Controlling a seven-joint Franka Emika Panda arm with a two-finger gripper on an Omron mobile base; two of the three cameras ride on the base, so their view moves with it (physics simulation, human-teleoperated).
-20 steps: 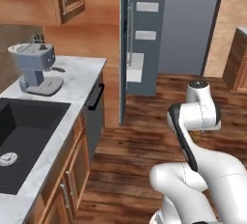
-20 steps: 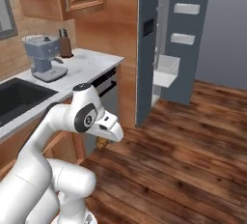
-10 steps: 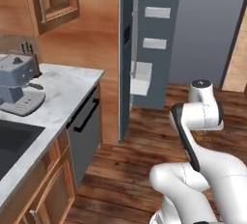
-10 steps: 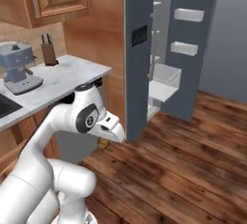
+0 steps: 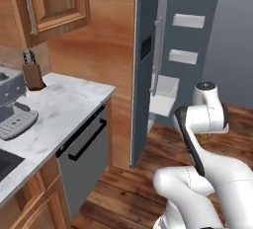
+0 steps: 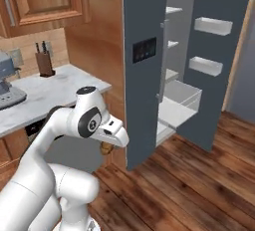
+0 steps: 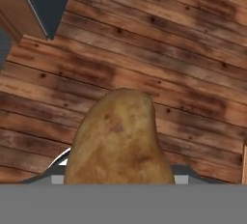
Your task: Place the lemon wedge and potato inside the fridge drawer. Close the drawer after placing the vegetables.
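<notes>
Even, bright, diffuse illumination is rendered throughout; no glare is seen. Soft blur and coarse pixelation are noted across all frames.

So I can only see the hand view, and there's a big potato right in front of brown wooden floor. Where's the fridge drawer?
Observer: The fridge drawer is pulled out, low in the open dark grey fridge, ahead of the robot in the right base view.
Operator: Is anything in the drawer?
Observer: From the left base view the drawer looks whitish; I cannot see any food in it, but its inside is mostly hidden.
Operator: Is my potato up high?
Observer: The potato sits under the white hand as a small brown lump, held above the floor and lower than the counter.
</notes>
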